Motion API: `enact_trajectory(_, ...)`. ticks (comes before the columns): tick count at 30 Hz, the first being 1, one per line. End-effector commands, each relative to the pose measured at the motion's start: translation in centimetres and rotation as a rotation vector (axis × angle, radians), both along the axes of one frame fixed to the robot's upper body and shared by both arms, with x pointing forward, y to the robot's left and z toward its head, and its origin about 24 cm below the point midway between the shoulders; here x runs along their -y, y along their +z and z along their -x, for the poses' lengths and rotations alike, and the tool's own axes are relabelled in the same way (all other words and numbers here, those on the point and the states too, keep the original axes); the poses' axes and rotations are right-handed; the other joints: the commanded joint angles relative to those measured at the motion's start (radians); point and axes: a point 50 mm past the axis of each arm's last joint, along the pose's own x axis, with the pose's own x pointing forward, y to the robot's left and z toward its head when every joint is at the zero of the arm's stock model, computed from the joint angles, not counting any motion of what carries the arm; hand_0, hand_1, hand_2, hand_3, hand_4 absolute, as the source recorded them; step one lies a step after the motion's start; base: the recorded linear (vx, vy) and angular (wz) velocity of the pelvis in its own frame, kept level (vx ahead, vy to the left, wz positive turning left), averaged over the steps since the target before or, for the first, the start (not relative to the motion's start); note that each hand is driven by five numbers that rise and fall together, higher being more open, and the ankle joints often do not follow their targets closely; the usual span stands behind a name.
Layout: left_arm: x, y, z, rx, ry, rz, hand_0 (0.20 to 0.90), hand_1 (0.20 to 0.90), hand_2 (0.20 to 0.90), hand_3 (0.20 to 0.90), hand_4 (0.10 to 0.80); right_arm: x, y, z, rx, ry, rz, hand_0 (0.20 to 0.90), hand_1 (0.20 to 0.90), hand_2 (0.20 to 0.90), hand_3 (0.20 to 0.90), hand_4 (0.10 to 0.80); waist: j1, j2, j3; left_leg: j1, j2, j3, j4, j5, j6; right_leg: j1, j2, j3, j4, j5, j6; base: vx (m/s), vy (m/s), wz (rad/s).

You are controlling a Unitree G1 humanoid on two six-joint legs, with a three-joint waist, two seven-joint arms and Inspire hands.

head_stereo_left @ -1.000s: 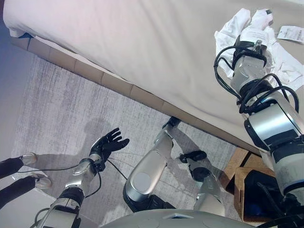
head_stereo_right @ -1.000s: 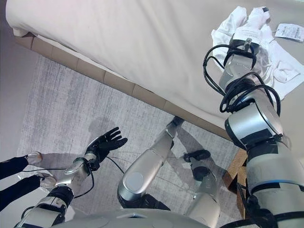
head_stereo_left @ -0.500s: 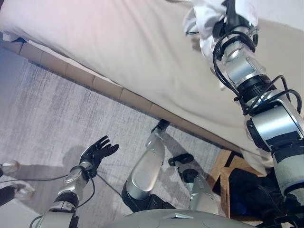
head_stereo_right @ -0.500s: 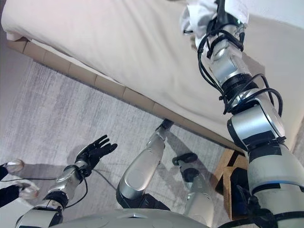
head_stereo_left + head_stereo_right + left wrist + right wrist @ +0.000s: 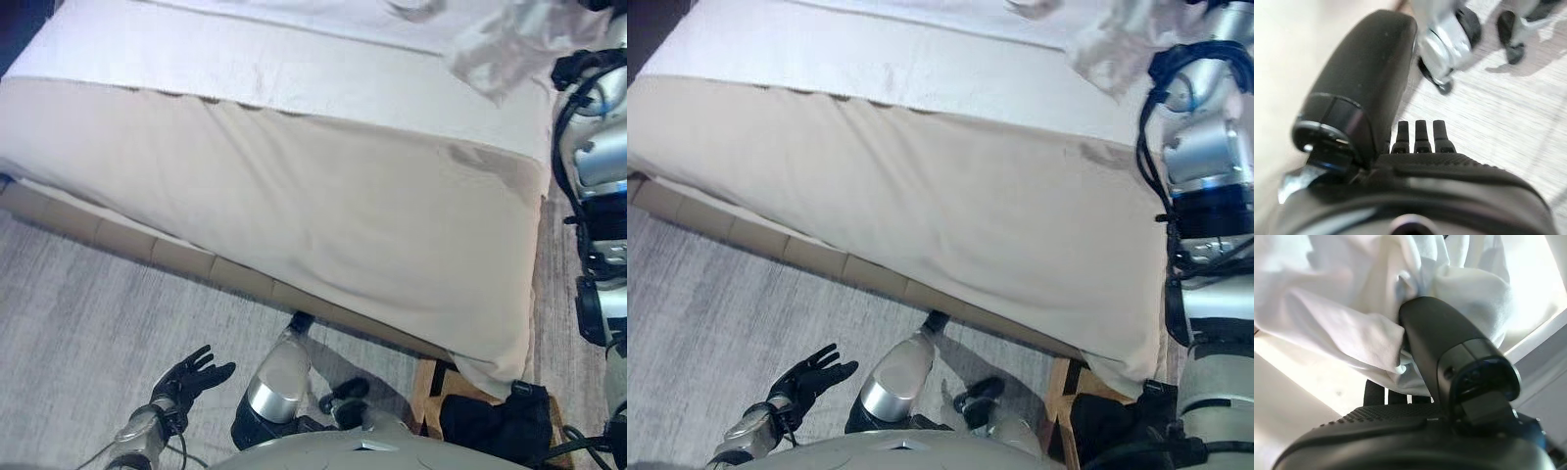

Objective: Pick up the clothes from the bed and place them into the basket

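Note:
A crumpled white garment (image 5: 505,41) hangs above the bed's far right part, off the beige cover (image 5: 323,196). My right hand (image 5: 1436,335) is shut on it: in the right wrist view the thumb presses into the white cloth (image 5: 1347,308) and the fingers curl under it. The right arm runs up the right edge of the eye views, and the hand itself is past their top corner. My left hand (image 5: 190,378) hovers at about the bed's height over the floor at the lower left, open, holding nothing. The brown basket (image 5: 427,403) stands at the lower right by the bed's corner.
A dark garment (image 5: 495,427) lies in the basket. A white sheet (image 5: 294,59) covers the bed's far part. The bed's tan padded edge (image 5: 147,250) runs diagonally above the grey carpet (image 5: 78,333).
The right hand has closed on the white garment and lifted it off the bed. The camera has swung, so the bed fills more of the view and the basket shows more.

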Motion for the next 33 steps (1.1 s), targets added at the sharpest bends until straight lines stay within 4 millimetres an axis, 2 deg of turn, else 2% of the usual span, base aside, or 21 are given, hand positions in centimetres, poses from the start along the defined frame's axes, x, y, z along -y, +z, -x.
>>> enact_trajectory(1, -1.0, -0.9, 5.0, -0.153, -0.046, -0.075, 0.9, 0.9, 0.9, 0.9, 0.8, 2.2, 0.8, 2.2, 0.038, -0.119, 0.127, 0.3, 0.3, 0.3, 0.2, 0.1, -0.051, 0.003, -0.243, -0.041, 0.016, 0.027, -0.097, -0.005, 0.008, 0.102, 0.079, 0.079, 0.003, -0.091, -0.042, -0.007, -0.044, -0.04)
enact_trajectory(5, -0.8, -1.1, 4.8, -0.201, -0.094, -0.108, 0.9, 0.9, 0.9, 0.9, 0.8, 6.2, -2.1, 3.3, -0.047, -0.207, 0.044, 0.3, 0.3, 0.3, 0.2, 0.1, -0.097, -0.012, -0.272, -0.005, 0.024, 0.052, -0.111, -0.017, 0.006, 0.101, 0.086, 0.101, -0.022, -0.07, -0.037, 0.039, -0.069, -0.14)
enact_trajectory(7, -0.4, -1.4, 4.9, -0.234, -0.109, -0.112, 0.9, 0.9, 0.9, 0.9, 0.8, 7.2, -3.9, 3.4, -0.102, -0.224, 0.029, 0.3, 0.3, 0.3, 0.2, 0.1, -0.144, -0.01, -0.284, 0.021, 0.028, 0.084, -0.129, -0.021, 0.01, 0.096, 0.088, 0.131, -0.04, -0.055, -0.029, 0.03, -0.028, -0.23)
enact_trajectory(9, -0.2, -1.5, 4.9, -0.246, -0.099, -0.11, 0.9, 0.9, 0.9, 0.9, 0.8, 7.3, -4.8, 3.4, -0.127, -0.215, 0.031, 0.3, 0.3, 0.3, 0.2, 0.1, -0.162, -0.007, -0.288, 0.035, 0.031, 0.105, -0.141, -0.022, 0.012, 0.094, 0.09, 0.15, -0.051, -0.046, -0.024, -0.032, 0.045, -0.39)
enact_trajectory(10, -0.1, -1.7, 5.0, -0.262, -0.103, -0.11, 0.9, 0.9, 0.9, 0.9, 0.8, 7.4, -5.8, 3.4, -0.152, -0.208, 0.03, 0.3, 0.3, 0.3, 0.2, 0.1, -0.186, 0.004, -0.29, 0.033, 0.031, 0.133, -0.142, -0.005, 0.022, 0.08, 0.086, 0.151, -0.063, -0.014, -0.017, -0.087, 0.087, -0.63)
enact_trajectory(11, 0.0, -1.7, 4.9, -0.276, -0.114, -0.11, 0.9, 0.9, 0.9, 0.9, 0.8, 7.5, -6.8, 3.5, -0.185, -0.205, 0.033, 0.3, 0.3, 0.3, 0.2, 0.1, -0.211, 0.008, -0.293, 0.04, 0.032, 0.151, -0.146, -0.009, 0.026, 0.069, 0.086, 0.172, -0.076, 0.001, -0.011, -0.086, 0.078, -0.65)
enact_trajectory(16, -0.1, -1.5, 3.9, -0.288, -0.136, -0.124, 0.9, 0.9, 0.9, 0.9, 0.8, 7.2, -9.2, 3.4, -0.285, -0.178, 0.046, 0.3, 0.3, 0.3, 0.2, 0.1, -0.279, 0.015, -0.295, 0.074, 0.036, 0.202, -0.154, -0.032, 0.04, 0.032, 0.085, 0.234, -0.09, 0.027, -0.004, -0.006, -0.015, -0.59)
enact_trajectory(20, 0.0, -1.1, 2.0, -0.258, -0.179, -0.134, 0.9, 0.9, 0.9, 0.9, 0.8, 6.3, -11.9, 3.3, -0.449, -0.157, 0.068, 0.3, 0.3, 0.3, 0.2, 0.1, -0.342, 0.022, -0.288, 0.105, 0.04, 0.245, -0.16, -0.049, 0.056, -0.007, 0.083, 0.278, -0.084, 0.046, -0.002, -0.012, -0.038, -0.48)
enact_trajectory(24, 1.0, -0.6, -0.2, -0.226, -0.245, -0.135, 0.9, 0.9, 0.9, 0.9, 0.8, 5.4, -14.9, 3.6, -0.618, -0.138, 0.084, 0.3, 0.3, 0.3, 0.2, 0.1, -0.392, 0.024, -0.272, 0.134, 0.044, 0.292, -0.161, -0.072, 0.068, -0.022, 0.081, 0.322, -0.099, 0.072, 0.002, 0.015, -0.083, -0.43)
enact_trajectory(29, 2.1, -0.1, -2.1, -0.184, -0.314, -0.127, 0.9, 0.9, 0.9, 0.9, 0.8, 5.3, -16.6, 3.3, -0.701, -0.152, 0.058, 0.3, 0.3, 0.3, 0.2, 0.1, -0.422, 0.036, -0.249, 0.131, 0.042, 0.324, -0.141, -0.086, 0.08, -0.057, 0.075, 0.354, -0.099, 0.093, 0.003, 0.028, -0.093, -0.38)
enact_trajectory(31, 2.6, 0.7, -4.2, -0.121, -0.336, -0.125, 0.9, 0.9, 0.9, 0.9, 0.8, 5.3, -16.1, 2.5, -0.679, -0.169, 0.036, 0.3, 0.3, 0.3, 0.2, 0.1, -0.429, 0.046, -0.207, 0.09, 0.039, 0.328, -0.109, -0.092, 0.085, -0.108, 0.067, 0.369, -0.078, 0.098, 0.002, -0.239, -0.099, -0.38)
enact_trajectory(33, 3.8, 2.3, -8.1, -0.007, -0.373, -0.125, 0.9, 0.9, 0.9, 0.9, 0.8, 5.6, -13.9, 0.9, -0.598, -0.186, -0.013, 0.3, 0.3, 0.3, 0.2, 0.1, -0.442, 0.067, -0.119, 0.003, 0.033, 0.328, -0.064, -0.09, 0.087, -0.197, 0.06, 0.391, -0.048, 0.106, -0.005, -0.413, -0.094, -0.22)
